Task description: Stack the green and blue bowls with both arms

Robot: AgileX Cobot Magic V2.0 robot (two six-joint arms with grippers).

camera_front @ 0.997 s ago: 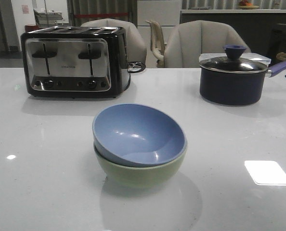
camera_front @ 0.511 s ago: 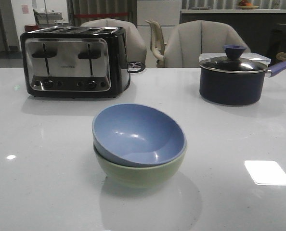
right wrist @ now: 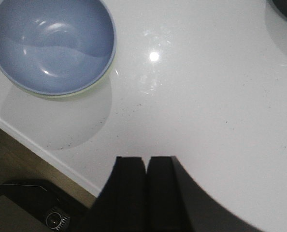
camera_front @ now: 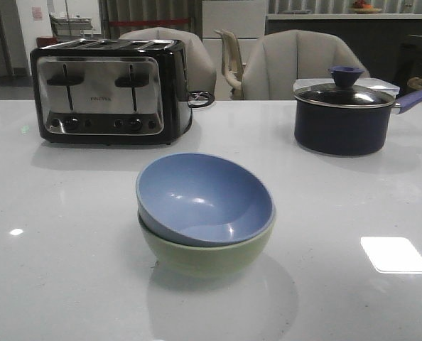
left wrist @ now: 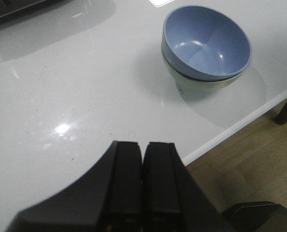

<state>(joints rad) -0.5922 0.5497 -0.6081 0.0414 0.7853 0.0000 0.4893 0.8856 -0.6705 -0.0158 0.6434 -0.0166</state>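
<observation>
The blue bowl [camera_front: 204, 197] sits nested in the green bowl [camera_front: 204, 256] at the middle of the white table, tilted a little to one side. The stack also shows in the left wrist view, blue bowl [left wrist: 205, 41] over green bowl [left wrist: 192, 86], and in the right wrist view, blue bowl [right wrist: 51, 43] with a sliver of green rim [right wrist: 93, 87]. My left gripper [left wrist: 143, 147] is shut and empty, well clear of the bowls. My right gripper [right wrist: 146, 160] is shut and empty, also apart from them. Neither arm shows in the front view.
A black and chrome toaster [camera_front: 108, 89] stands at the back left. A dark lidded saucepan [camera_front: 344, 114] with a blue knob stands at the back right. The table's near edge [left wrist: 230, 130] runs close to the bowls, with floor beyond. Chairs stand behind the table.
A dark shape at the front view's right edge beside the saucepan has moved out of sight. The bowls have not moved.
</observation>
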